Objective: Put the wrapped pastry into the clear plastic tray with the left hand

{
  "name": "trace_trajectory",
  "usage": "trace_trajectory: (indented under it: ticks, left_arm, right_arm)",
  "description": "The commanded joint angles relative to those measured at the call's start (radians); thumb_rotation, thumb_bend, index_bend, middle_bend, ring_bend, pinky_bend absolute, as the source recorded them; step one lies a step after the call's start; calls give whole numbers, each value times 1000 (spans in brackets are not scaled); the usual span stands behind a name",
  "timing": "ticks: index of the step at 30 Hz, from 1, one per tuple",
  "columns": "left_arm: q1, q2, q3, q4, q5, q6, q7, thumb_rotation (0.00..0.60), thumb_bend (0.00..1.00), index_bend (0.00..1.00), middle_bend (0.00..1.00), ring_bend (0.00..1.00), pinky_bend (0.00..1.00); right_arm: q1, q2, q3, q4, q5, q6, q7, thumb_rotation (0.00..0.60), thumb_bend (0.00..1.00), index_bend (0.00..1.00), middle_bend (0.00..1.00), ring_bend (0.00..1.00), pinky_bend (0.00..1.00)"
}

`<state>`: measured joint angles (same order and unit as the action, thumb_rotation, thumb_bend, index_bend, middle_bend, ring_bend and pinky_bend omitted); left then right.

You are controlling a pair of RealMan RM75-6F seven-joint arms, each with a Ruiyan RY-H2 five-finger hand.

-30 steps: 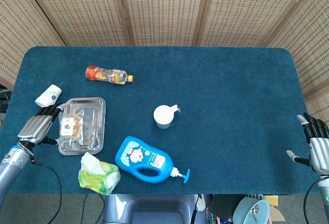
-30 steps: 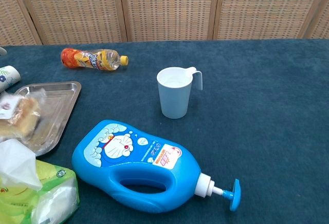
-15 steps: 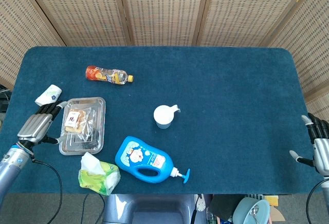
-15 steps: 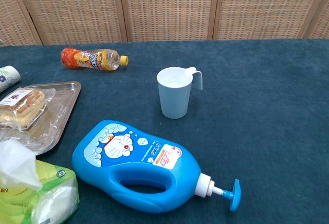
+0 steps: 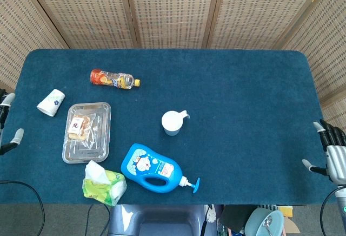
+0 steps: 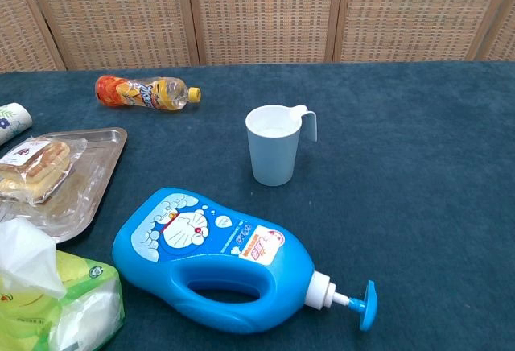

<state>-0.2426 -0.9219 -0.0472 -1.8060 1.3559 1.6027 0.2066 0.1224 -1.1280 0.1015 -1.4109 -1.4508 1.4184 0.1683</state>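
We see the wrapped pastry [image 5: 79,128] lying lengthwise in the clear plastic tray [image 5: 102,138]; our left hand [image 5: 7,130] sits empty, fingers apart, at frame's left edge.

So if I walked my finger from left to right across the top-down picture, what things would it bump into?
Left hand → paper cup → clear plastic tray with the wrapped pastry → blue pump bottle → white mug → right hand.

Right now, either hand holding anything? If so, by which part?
Nothing is held. The left hand and right hand are both empty at the table edges; the pastry lies in the tray.
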Motion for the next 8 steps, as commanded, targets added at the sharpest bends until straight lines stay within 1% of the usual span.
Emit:
trace_trajectory:
  ticks: [1,5,8]
  left_arm:
    - [45,-4,-1,8,22,47,31,600,380,0,0,0,0]
    - [80,10,9,18,35,55,-29,600,384,0,0,0,0]
    - [96,-14,15,50,55,59,-40,600,384,0,0,0,0]
  right_arm:
    - [0,11,0,-28,-5,7,-25,600,181,0,0,0,0]
    - [-1,21,1,-60,-9,16,-50,600,181,0,0,0,0]
    - [-1,28,0,-88,-17,22,-72,600,181,0,0,0,0]
